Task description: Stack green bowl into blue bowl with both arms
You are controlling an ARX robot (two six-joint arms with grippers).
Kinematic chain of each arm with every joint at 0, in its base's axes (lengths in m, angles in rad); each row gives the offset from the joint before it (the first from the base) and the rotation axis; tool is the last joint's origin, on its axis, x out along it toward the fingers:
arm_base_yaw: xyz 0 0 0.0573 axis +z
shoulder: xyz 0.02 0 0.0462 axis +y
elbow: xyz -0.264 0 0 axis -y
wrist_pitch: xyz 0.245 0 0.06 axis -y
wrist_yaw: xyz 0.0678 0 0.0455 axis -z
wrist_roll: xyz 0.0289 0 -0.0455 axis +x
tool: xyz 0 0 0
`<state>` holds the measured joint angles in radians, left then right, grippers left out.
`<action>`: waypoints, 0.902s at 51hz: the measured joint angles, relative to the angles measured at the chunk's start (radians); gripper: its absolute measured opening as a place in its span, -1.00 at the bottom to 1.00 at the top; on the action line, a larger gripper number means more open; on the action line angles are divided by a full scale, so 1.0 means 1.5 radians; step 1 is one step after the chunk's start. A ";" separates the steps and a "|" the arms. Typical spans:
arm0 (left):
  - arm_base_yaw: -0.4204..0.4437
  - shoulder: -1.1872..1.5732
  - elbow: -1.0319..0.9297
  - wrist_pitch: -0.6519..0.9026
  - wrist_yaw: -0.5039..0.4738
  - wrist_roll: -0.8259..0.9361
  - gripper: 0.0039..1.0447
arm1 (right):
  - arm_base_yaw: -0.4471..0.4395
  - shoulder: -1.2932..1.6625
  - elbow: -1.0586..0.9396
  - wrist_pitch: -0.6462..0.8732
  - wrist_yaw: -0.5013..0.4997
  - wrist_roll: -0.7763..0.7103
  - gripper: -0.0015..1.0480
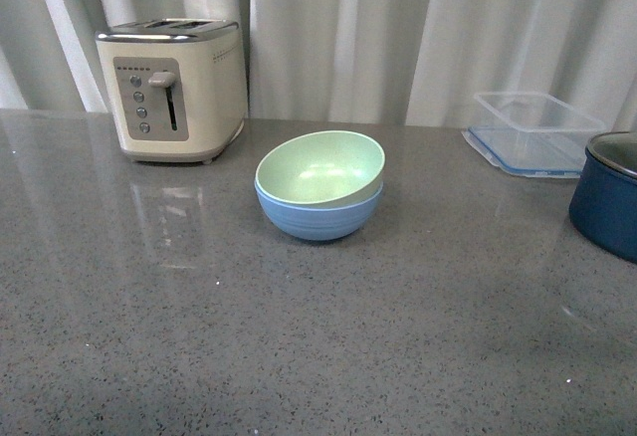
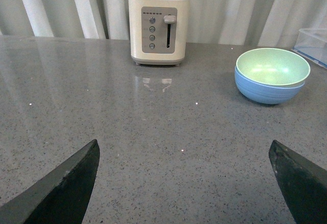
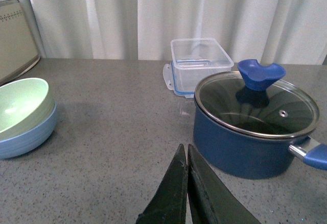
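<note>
1. Front view: green bowl point(image 1: 320, 166) sits nested in blue bowl point(image 1: 318, 215), tilted slightly, mid-counter point(image 1: 199, 336). Cream toaster point(image 1: 173, 88) back left, clear container point(image 1: 534, 130) and navy pot point(image 1: 609, 192) at right. No arms visible.
2. Left wrist view: left gripper point(image 2: 186, 183) spread wide, fingers point(image 2: 66, 188) at the frame's edges, holding nothing (bowls well ahead, beside the toaster).
3. Right wrist view: right gripper point(image 3: 187, 183) fingers pressed together, nothing between them, over bare counter near the lidded pot; stacked bowls well apart.
</note>
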<state>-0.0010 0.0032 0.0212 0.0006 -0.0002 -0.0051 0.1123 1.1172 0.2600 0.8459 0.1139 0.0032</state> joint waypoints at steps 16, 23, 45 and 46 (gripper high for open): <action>0.000 0.000 0.000 0.000 0.000 0.000 0.88 | -0.073 -0.168 -0.105 -0.064 -0.070 0.000 -0.98; 0.000 0.000 0.000 0.000 0.000 0.000 0.88 | -0.073 -0.217 -0.123 -0.096 -0.075 0.000 -0.98; 0.000 0.000 0.000 0.000 0.000 0.000 0.88 | -0.073 -0.361 -0.170 -0.186 -0.075 0.000 -0.98; 0.000 0.000 0.000 0.000 0.000 0.000 0.88 | -0.073 -0.370 -0.170 -0.195 -0.075 0.000 -0.98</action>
<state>-0.0010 0.0032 0.0212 0.0006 -0.0002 -0.0051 0.0025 0.5625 0.0051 0.5541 0.0021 0.0032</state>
